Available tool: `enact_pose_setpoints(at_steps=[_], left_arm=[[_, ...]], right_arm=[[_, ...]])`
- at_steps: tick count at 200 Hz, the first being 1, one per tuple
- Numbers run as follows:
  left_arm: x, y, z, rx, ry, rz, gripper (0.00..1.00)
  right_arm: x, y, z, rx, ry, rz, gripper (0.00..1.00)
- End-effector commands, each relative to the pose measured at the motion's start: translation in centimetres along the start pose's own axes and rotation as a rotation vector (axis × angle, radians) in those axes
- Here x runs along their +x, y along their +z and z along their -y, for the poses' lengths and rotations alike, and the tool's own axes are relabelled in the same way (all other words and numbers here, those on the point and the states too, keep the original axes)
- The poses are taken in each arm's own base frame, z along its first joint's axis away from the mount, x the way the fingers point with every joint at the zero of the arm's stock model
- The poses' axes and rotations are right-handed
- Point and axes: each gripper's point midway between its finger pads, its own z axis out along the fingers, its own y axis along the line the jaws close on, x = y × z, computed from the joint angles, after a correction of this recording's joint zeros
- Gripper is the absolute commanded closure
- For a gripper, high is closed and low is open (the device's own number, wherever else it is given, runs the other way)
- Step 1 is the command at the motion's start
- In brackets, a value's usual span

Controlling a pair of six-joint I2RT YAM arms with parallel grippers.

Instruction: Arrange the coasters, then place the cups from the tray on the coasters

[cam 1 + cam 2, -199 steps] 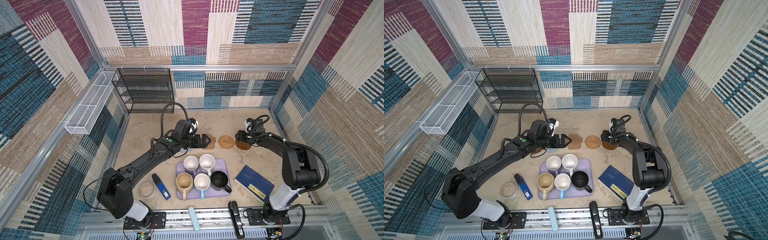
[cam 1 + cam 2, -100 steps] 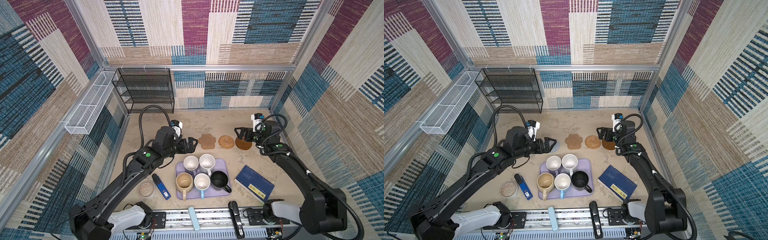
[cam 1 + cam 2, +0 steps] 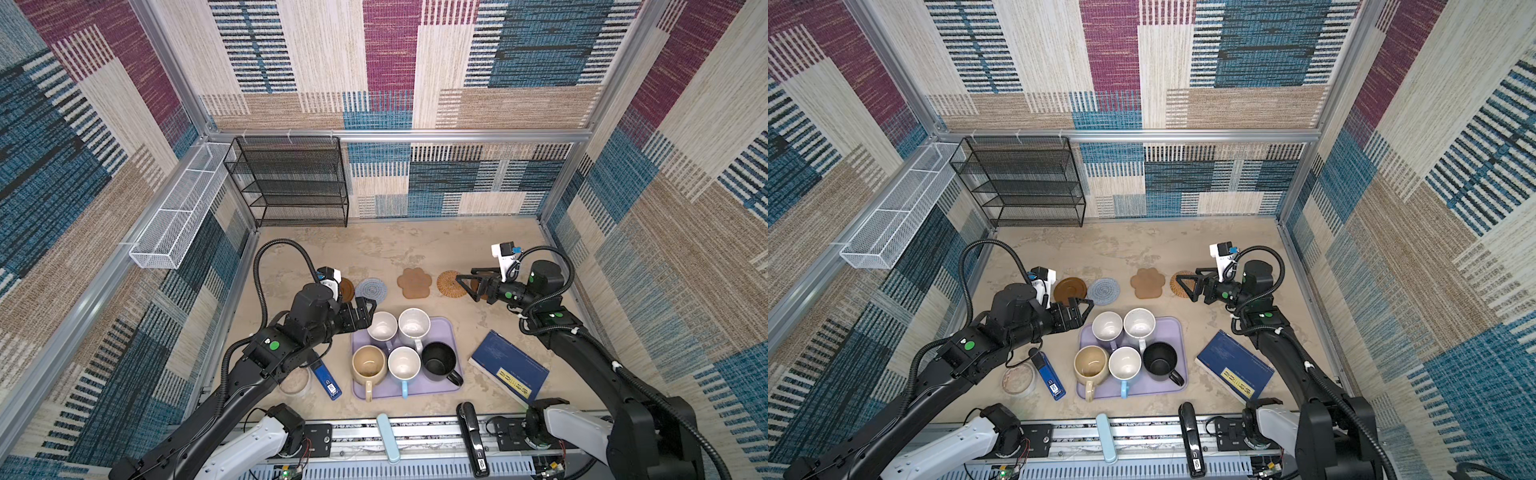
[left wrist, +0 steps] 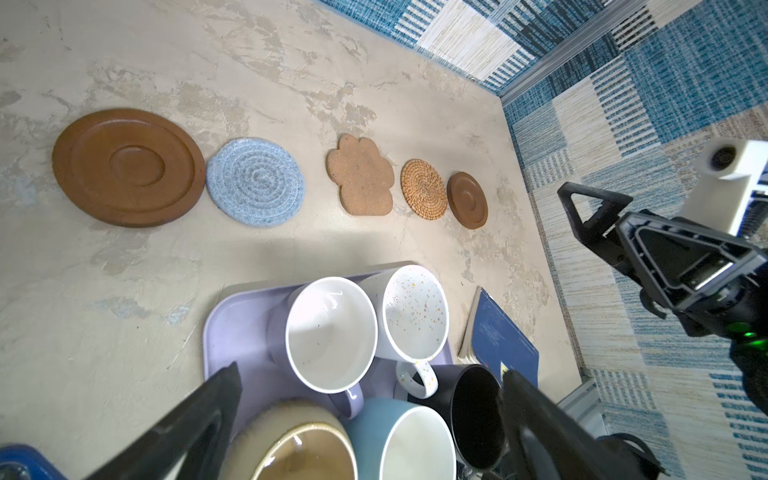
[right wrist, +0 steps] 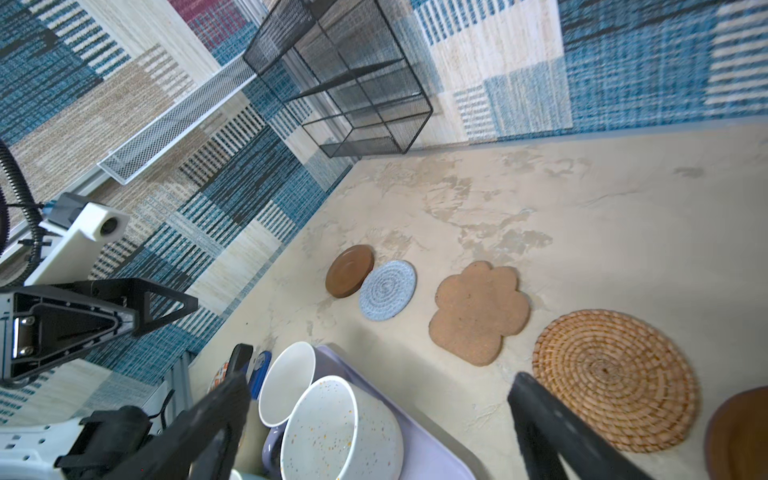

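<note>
Tabletop (image 3: 465, 316) strip parts coasters (image 3: 413, 282) from tray (image 3: 434, 388); left end effector (image 3: 368, 315) and right end effector (image 3: 466, 287) spread.

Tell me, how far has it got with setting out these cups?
No cup set out yet: five coasters lie in a row beyond the tray. In hand: nothing; the left claw hangs open beside the cups, the right claw open over the row's end. Left: all five cups sit on the tray, none on a coaster.

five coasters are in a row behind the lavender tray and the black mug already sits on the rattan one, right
No: the black handled mug stands on the flat lavender plastic tray, as both top views show. The round woven rattan coaster is bare.
</note>
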Motion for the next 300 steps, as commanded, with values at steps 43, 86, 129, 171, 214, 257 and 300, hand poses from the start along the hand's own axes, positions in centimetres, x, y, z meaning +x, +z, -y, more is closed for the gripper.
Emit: enact_pose_setpoints(at_steps=[43, 86, 129, 171, 214, 257, 300], left_arm=[[5.7, 2.1, -1.7, -0.209, -0.194, -0.281, 0.14], [6.6, 2.9, 0.1, -0.239, -0.244, -0.310, 0.26], [9.0, 4.7, 1.0, -0.286, -0.292, -0.395, 0.38], [9.9, 6.0, 1.3, -0.329, -0.324, -0.423, 0.48], [11.0, 7.2, 0.7, -0.382, -0.342, -0.450, 0.57], [11.8, 8.8, 0.4, -0.423, -0.332, -0.482, 0.64], [12.5, 9.8, -0.2, -0.461, -0.333, -0.503, 0.67]], right_arm=[[1.5, 2.8, -1.9, 0.004, -0.092, -0.066, 0.01], [2.0, 3.3, -0.3, 0.071, -0.074, -0.089, 0.01], [1.8, 3.5, 0.1, 0.091, -0.059, -0.081, 0.01], [2.1, 3.6, 0.8, 0.125, -0.050, -0.087, 0.01], [2.2, 3.5, 1.1, 0.138, -0.044, -0.090, 0.01], [2.5, 3.5, 1.1, 0.133, -0.043, -0.095, 0.00], [2.7, 3.6, 1.2, 0.134, -0.036, -0.100, 0.00]])
